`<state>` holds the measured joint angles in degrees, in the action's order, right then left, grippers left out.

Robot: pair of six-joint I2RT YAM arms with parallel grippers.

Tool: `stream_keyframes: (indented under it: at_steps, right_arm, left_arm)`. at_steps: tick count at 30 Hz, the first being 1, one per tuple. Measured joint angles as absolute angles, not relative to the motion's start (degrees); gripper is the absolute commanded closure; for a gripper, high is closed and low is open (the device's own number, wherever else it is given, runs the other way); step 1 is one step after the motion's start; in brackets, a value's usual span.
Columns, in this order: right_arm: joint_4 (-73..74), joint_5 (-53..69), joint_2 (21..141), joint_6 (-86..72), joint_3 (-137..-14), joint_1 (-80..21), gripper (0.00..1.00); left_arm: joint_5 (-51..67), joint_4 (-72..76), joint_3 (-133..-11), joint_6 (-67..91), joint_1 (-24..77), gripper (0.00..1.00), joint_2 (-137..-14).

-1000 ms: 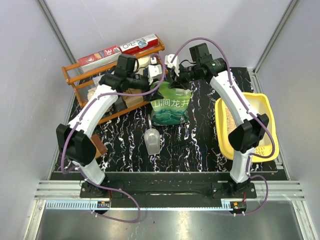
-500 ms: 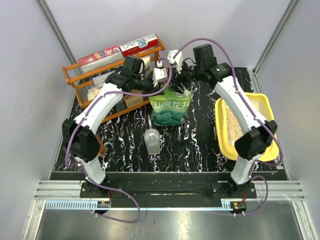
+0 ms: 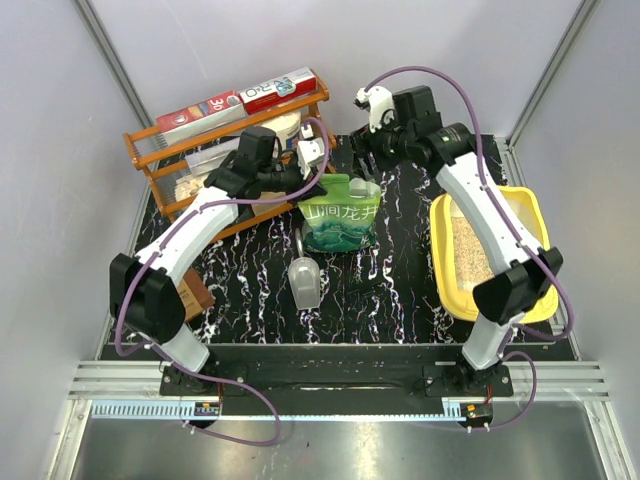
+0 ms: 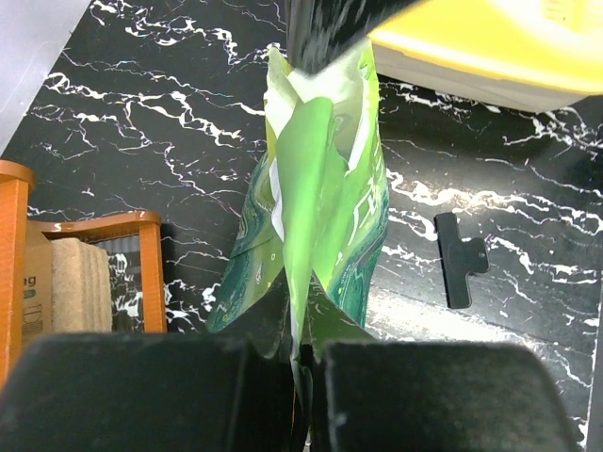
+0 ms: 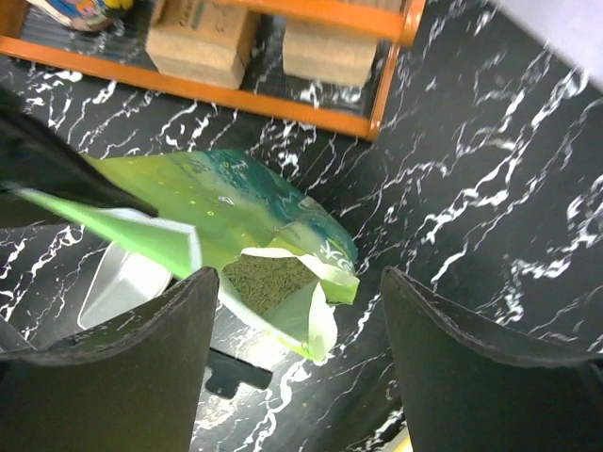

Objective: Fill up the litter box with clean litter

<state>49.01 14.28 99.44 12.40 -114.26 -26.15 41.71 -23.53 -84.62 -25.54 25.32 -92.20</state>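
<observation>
The green pouch stands upright mid-table, its top torn open, with olive-brown granules of clean litter showing inside. My left gripper is shut on the pouch's top edge on its left side. My right gripper hangs open above and behind the pouch, touching nothing. The yellow litter box lies at the right, with a strip of clean litter along its left side. Its rim shows at the top of the left wrist view.
An orange wooden rack with boxes on top stands at the back left, close to my left arm. A grey scoop lies in front of the pouch. A black clip lies on the marble top between pouch and litter box.
My left gripper closed on the pouch's top edge. My right gripper opened, let go of the pouch and rose back and to the right.
</observation>
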Motion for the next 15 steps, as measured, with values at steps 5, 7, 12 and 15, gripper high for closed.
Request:
stream_keyframes:
  at_steps: [5, 7, 12, 15]
  right_arm:
    - [54.9, 12.4, 104.8, 8.2, -115.0, -26.2, 0.28]
    - [56.3, 11.7, 105.3, 7.2, -114.4, -26.2, 0.3]
    - [57.7, 10.5, 105.3, 5.8, -113.9, -26.2, 0.34]
    - [58.4, 9.6, 105.3, 5.2, -113.7, -26.1, 0.35]
  left_arm:
    - [41.3, -21.6, -83.7, -22.2, 25.3, 1.0, -92.0]
    - [41.1, -21.5, -83.7, -21.4, 25.3, 1.0, -91.9]
    - [40.8, -20.7, -82.7, -20.4, 25.3, 1.0, -91.3]
    - [40.7, -20.1, -82.0, -19.7, 25.3, 1.0, -90.9]
